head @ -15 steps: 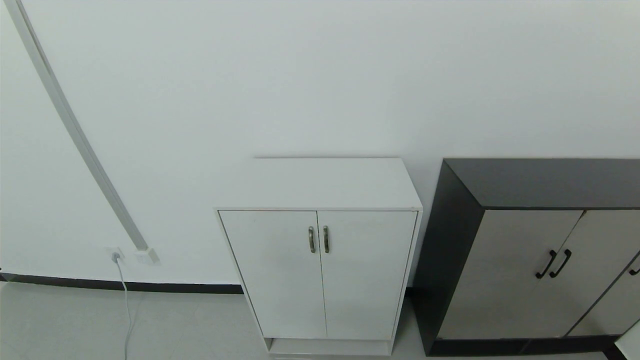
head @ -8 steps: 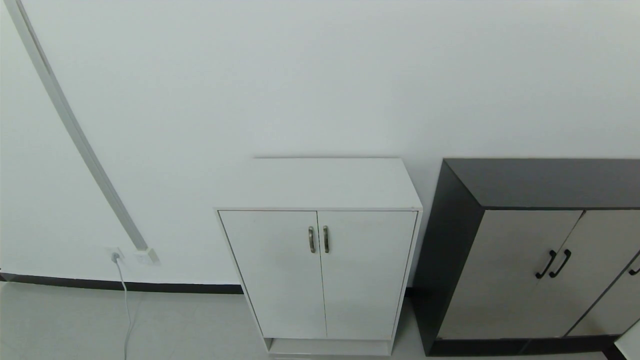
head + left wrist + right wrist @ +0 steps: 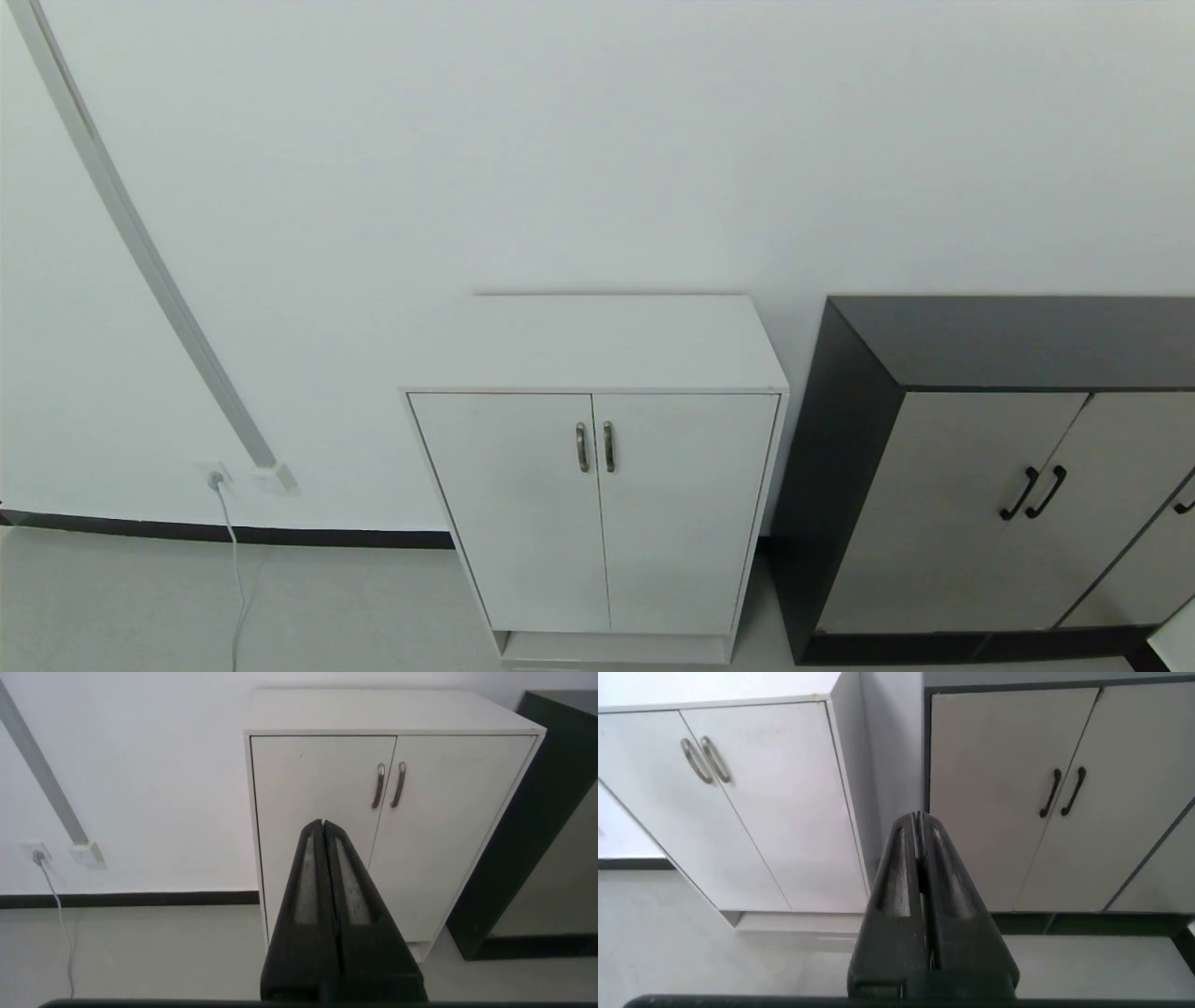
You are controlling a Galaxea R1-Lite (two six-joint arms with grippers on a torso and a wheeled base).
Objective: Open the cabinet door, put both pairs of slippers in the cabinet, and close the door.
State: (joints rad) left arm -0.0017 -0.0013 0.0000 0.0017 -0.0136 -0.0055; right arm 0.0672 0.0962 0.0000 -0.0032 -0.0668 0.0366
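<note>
Cabinet (image 3: 597, 513) closed; left end effector (image 3: 323, 825), right end effector (image 3: 920, 817) pinched together.

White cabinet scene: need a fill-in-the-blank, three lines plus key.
Both doors of the white cabinet are ____. The dark cabinet stands on the white cabinet's ____ side. The left gripper and the right gripper, both shut, hold ____.
Missing: closed; right; nothing.

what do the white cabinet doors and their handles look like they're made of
The white cabinet doors look like laminated or painted board, matte: flat even faces, thin square edges. The handles seem metal, dull grey-bronze: slim curved bars with a faint sheen. Sight alone cannot confirm either.
</note>
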